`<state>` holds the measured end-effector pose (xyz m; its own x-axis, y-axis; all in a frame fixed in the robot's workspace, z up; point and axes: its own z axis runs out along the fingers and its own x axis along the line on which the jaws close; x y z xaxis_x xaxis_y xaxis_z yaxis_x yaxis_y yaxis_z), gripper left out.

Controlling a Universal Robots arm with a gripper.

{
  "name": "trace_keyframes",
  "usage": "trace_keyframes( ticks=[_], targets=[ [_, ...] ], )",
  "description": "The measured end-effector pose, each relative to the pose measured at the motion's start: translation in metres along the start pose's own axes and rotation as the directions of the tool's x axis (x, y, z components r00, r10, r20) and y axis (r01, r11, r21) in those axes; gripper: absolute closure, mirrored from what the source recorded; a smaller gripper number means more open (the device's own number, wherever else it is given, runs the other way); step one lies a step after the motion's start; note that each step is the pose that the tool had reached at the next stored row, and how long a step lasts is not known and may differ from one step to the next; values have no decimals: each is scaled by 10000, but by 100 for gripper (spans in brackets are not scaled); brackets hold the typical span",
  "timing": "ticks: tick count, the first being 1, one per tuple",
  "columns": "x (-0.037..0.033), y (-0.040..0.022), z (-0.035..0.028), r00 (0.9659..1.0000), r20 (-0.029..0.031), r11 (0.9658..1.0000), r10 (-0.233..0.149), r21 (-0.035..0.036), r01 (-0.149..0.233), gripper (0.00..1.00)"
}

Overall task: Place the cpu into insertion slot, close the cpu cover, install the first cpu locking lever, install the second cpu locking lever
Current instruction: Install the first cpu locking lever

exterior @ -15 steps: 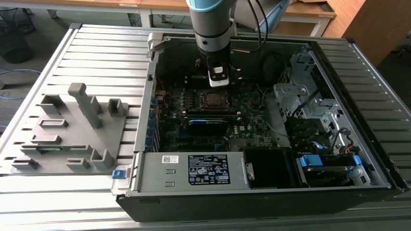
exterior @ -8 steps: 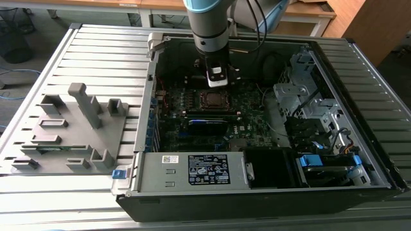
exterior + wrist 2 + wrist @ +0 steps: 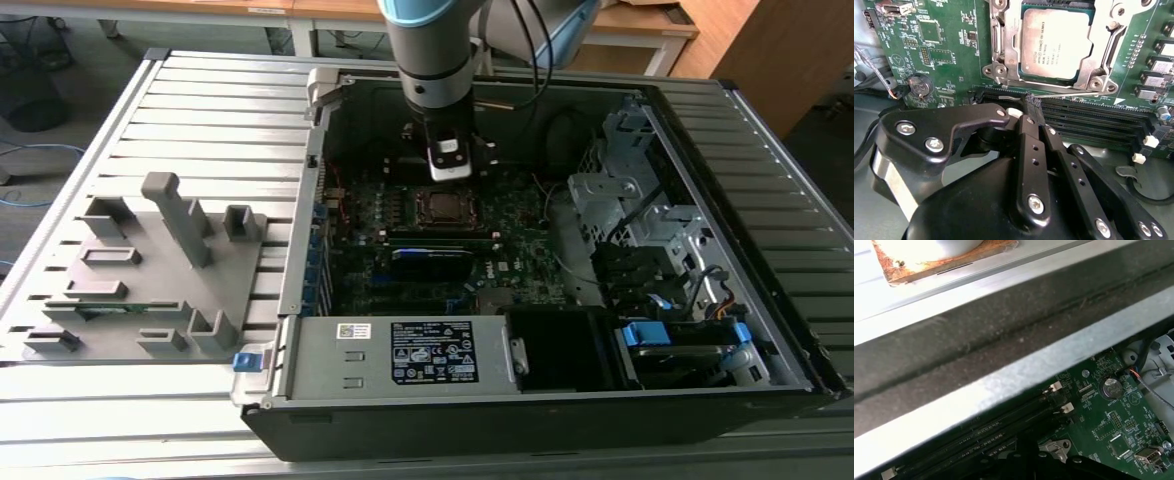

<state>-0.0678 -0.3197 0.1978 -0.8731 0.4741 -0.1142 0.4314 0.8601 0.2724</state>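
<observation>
Cpu (image 3: 1054,42) is sitting flat in the slot (image 3: 445,206), near the middle of the board (image 3: 944,40) inside the open case (image 3: 747,300) on the bench (image 3: 200,110). Cover (image 3: 1005,47) is lying down around it, its window framing the chip face.

End effector (image 3: 1033,101) is hanging low just beside the slot, on the side facing the memory slots (image 3: 1094,120); in the exterior view it (image 3: 450,165) is sitting just behind the slot. Fingers are looking drawn together at the tips, with no clear gap and nothing obviously clamped. Tips are sitting right at the thin wire lever (image 3: 1079,93) that is running along the slot edge. Touching the wire or only just above it, cannot tell.

Judging the step in hand as the first lever install.

To do it well:
- Tips should be bearing on the wire itself, not on the cover or the memory slots.
- Push should be going down and sideways together, so the wire is tucking under its hook; the hook itself is not clearly showing.
- The wire is thin and springy, so it is likely slipping off closed tips if the push is off centre.
- Force should be staying steady, no jabbing, since the board is sitting right underneath.
- Cover should be lying flat throughout; if it is lifting, the lever is not catching.
</observation>
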Motion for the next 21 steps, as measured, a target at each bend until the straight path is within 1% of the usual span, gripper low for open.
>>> trace_keyframes(
  ticks=[9, 10, 11, 15, 21],
  targets=[
    [7, 0, 2, 10000, 8, 10000, -1, -5, 1, 89],
    [8, -1, 8, 10000, 17, 10000, -3, -11, 4, 89],
    [9, -4, 16, 10000, 39, 10000, -8, -7, 8, 89],
    [10, -8, 31, 9999, 136, 10000, -47, 61, 46, 89],
    [11, -9, 32, 9999, 150, 10000, -50, 58, 49, 89]
  ],
)
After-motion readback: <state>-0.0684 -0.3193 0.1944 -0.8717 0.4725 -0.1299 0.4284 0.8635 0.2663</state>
